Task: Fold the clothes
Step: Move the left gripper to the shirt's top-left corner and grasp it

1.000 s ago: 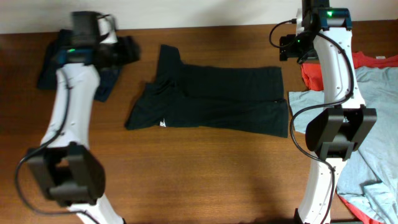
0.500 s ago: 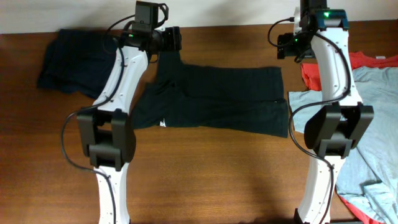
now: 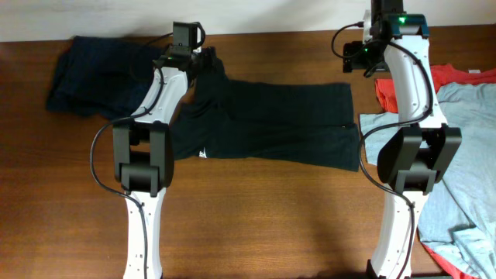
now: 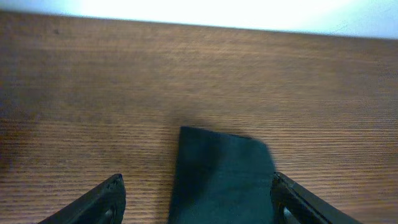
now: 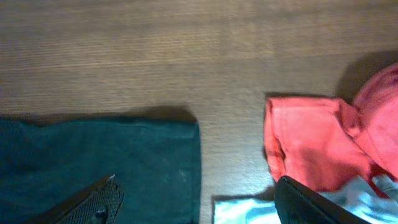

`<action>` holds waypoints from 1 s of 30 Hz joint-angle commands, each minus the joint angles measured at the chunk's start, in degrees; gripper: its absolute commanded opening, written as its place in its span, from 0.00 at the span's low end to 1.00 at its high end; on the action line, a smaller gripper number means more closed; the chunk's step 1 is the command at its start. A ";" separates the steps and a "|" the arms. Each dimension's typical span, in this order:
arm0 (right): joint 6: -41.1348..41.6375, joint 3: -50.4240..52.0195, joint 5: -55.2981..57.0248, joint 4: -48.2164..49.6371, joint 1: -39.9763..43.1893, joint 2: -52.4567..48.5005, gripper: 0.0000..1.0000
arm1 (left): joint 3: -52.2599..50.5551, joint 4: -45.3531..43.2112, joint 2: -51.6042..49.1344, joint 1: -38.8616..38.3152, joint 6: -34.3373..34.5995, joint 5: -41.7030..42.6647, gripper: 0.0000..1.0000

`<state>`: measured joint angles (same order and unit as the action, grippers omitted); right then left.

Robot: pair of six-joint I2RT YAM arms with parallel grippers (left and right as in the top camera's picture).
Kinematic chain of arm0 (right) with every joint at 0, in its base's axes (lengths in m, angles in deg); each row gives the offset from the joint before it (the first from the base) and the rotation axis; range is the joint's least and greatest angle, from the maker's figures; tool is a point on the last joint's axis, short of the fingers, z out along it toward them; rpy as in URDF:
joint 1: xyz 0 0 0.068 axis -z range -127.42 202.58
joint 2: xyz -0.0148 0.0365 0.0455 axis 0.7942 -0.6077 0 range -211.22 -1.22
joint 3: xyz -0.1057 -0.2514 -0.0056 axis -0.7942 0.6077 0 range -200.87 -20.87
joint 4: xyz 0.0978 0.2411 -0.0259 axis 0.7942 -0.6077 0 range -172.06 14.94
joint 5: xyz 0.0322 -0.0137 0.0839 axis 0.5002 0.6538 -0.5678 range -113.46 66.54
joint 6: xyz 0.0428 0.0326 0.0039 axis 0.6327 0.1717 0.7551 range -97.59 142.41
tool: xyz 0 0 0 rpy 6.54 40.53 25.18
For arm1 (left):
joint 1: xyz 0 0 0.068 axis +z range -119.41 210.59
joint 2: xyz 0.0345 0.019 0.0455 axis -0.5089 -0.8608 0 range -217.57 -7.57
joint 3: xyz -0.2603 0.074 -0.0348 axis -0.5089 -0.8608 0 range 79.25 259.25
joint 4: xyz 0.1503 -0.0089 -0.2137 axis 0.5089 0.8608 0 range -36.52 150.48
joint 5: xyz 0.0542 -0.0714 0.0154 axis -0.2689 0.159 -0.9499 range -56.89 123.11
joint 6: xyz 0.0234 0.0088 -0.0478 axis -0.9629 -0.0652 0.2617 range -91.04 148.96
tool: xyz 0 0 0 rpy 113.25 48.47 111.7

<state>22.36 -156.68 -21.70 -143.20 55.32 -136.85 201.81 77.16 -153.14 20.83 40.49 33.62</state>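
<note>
The black T-shirt [image 3: 271, 124] lies spread across the middle of the table, its small white label [image 3: 203, 153] near the lower left hem. My left gripper [image 3: 208, 59] hovers open at the shirt's upper left sleeve. In the left wrist view the sleeve end [image 4: 221, 177] lies between the spread fingers [image 4: 102, 202], untouched. My right gripper [image 3: 358, 60] stands open over the shirt's upper right corner [image 5: 137, 162]. In the right wrist view that corner and bare wood lie under the right gripper [image 5: 196, 179].
A dark navy shirt [image 3: 89, 74] is bunched at the back left. A red-orange shirt [image 3: 465, 77] and a light blue-grey one [image 3: 465, 147] are piled at the right, close beside the black shirt's right edge. The table's back edge runs just behind both grippers.
The left arm has swung right, from over the navy shirt to the black shirt's upper sleeve. The right arm has hardly moved. Both grippers stay open.
</note>
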 commanded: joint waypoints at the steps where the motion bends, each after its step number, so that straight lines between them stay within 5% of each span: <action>1: -0.52 -0.37 -3.56 0.57 -0.20 -2.71 0.82 | 1.09 -0.68 -2.58 0.17 -0.94 -0.37 0.74; 11: -1.62 -0.35 -2.84 2.73 -0.17 -9.20 0.80 | 1.09 -1.73 -3.32 0.17 -0.94 0.76 0.73; 18: -1.62 -0.35 -2.60 2.82 -0.20 -10.03 0.65 | 1.07 -2.01 -4.52 0.17 -0.92 0.79 0.49; 30: -1.62 1.92 -2.64 4.98 -0.20 -10.14 0.65 | 1.07 -2.45 -5.51 0.20 -0.94 0.76 0.48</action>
<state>20.68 -156.26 -24.02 -139.15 55.32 -146.82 202.07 74.65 -156.62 20.92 39.87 33.73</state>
